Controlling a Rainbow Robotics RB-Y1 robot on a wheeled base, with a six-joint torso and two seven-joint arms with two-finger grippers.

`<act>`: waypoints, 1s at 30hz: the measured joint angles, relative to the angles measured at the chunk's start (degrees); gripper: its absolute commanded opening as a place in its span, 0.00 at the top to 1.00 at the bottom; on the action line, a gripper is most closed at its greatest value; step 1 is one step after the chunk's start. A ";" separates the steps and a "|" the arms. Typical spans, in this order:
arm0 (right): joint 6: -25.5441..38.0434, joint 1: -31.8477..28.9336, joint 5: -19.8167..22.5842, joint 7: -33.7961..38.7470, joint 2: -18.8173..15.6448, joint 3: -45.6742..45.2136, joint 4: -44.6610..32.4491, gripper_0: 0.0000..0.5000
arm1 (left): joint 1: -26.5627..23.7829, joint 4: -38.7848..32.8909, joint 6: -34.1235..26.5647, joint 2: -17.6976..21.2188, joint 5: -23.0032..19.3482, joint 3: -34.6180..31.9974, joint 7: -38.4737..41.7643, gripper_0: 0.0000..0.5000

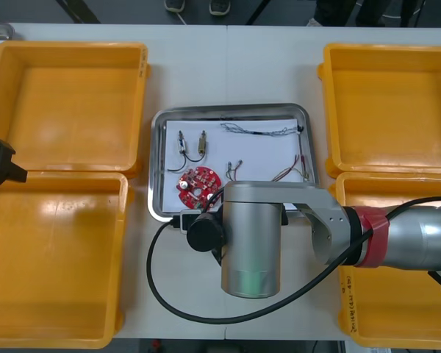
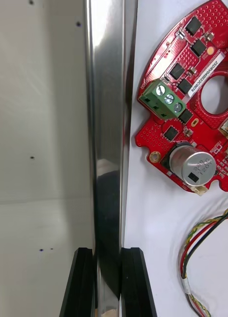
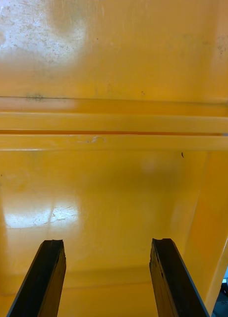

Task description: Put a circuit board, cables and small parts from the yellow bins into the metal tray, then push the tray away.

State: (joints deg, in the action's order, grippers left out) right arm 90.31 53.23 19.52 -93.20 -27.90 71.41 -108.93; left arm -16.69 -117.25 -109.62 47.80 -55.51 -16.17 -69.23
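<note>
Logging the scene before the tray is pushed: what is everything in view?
yellow bins: four, yellow, two at each table side.
metal tray: one, shiny, white inside, between the bins.
circuit board: one, red, tray's near left.
small metal parts: two, silvery, tray's far left.
twisted cable: one, blue and white, tray's far side.
red and yellow cable: one, tray's right side.
short cable: one, red, black and yellow-green, tray's middle.
table: one, light, under everything.
left gripper: one, black, open over the left bins.
right gripper: one, black, shut on the tray's near rim.
</note>
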 measured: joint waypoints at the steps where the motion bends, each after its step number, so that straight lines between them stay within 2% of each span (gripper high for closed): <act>1: 0.00 0.31 0.00 0.01 0.03 0.00 0.31 1.00 | 0.00 0.00 0.00 0.00 0.00 0.00 0.00 0.00; 13: -0.13 3.26 0.00 0.11 1.53 0.00 4.31 1.00 | 0.00 -0.01 0.00 0.00 0.00 0.00 0.00 0.00; 22: -1.45 6.71 0.00 0.11 3.82 0.00 10.37 1.00 | 0.00 -0.05 0.00 0.00 0.00 0.00 0.00 0.00; 30: -2.48 9.59 0.00 0.11 4.35 0.00 13.88 1.00 | 0.00 -0.07 0.00 0.00 0.00 0.00 0.00 0.00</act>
State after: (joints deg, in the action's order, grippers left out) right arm 87.82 62.82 19.52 -93.09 -23.55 71.41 -95.05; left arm -16.69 -117.32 -109.62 47.80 -55.50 -16.17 -69.23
